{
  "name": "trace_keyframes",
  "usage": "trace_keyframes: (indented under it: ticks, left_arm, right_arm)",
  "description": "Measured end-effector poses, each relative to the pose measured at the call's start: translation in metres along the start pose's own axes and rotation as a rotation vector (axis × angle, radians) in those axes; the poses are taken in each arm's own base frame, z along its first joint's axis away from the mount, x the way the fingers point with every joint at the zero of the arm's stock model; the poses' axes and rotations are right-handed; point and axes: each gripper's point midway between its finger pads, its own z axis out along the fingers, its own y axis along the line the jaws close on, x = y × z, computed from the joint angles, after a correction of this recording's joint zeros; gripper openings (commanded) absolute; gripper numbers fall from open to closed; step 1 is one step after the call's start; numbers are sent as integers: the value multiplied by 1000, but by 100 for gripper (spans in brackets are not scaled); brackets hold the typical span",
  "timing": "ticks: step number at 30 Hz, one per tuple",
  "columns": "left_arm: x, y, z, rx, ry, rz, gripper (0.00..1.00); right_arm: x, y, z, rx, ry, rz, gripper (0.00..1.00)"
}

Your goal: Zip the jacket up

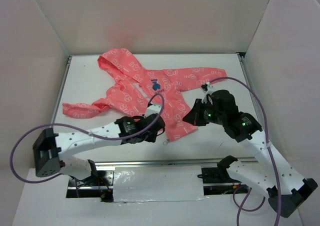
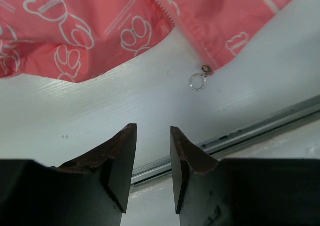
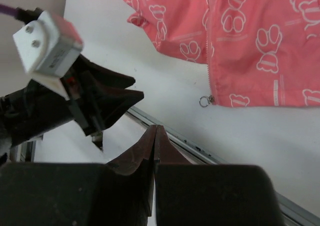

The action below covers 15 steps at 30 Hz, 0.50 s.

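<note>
Both left fingers (image 2: 120, 158) short of jacket (image 2: 100, 36)

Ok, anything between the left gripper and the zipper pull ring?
No: the left wrist view shows only bare table between the left gripper and the zipper pull ring at the jacket hem.

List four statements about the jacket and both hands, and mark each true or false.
1. The left hand is open and holds nothing. True.
2. The right hand grips the jacket's hem. False: its fingers are shut on nothing, off the jacket.
3. The zipper pull sits at the jacket's bottom edge, its ring lying on the table. True.
4. The left hand is touching the zipper pull. False: bare table shows between them.
</note>
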Motion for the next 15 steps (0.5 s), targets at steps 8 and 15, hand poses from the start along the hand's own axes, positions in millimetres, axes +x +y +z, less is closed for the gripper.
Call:
trace_keyframes:
  ticks: [8, 15]
  left_arm:
    - [0, 0, 49, -146, 54, -22, 54]
    - [2, 35, 78, -225, 61, -141, 57]
  right_arm:
    - [14, -2, 15, 16, 34, 6, 0]
    - [20, -9, 15, 26, 21, 15, 0]
